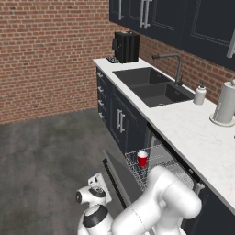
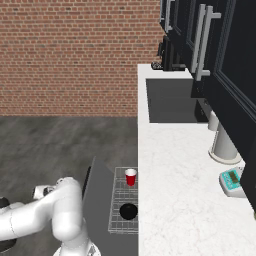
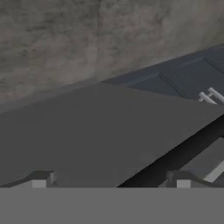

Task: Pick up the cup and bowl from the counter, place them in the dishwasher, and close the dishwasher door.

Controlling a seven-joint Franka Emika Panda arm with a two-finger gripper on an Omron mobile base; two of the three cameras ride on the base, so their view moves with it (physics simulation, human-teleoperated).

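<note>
- The cup point(image 2: 130, 177) and bowl point(image 2: 128, 211) were seen racked in the dishwasher point(image 2: 123, 205).
- The gripper point(image 3: 111, 180) was held apart, empty, in front of the dishwasher door point(image 3: 92, 135); lifting it shut was judged next.

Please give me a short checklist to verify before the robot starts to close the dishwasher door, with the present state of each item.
1. Cup in the rack: ok, it stands upright near the rack's far end.
2. Bowl in the rack: ok, it sits nearer the base than the cup.
3. Door position: not ok yet, it is open and folded down.
4. Rack pushed inside the dishwasher: not ok, it is drawn out over the door.
5. Gripper free: ok, nothing lies between the fingertips, which are apart.
6. Gripper touching the door: cannot tell; the hand view shows the door panel close ahead.
</note>
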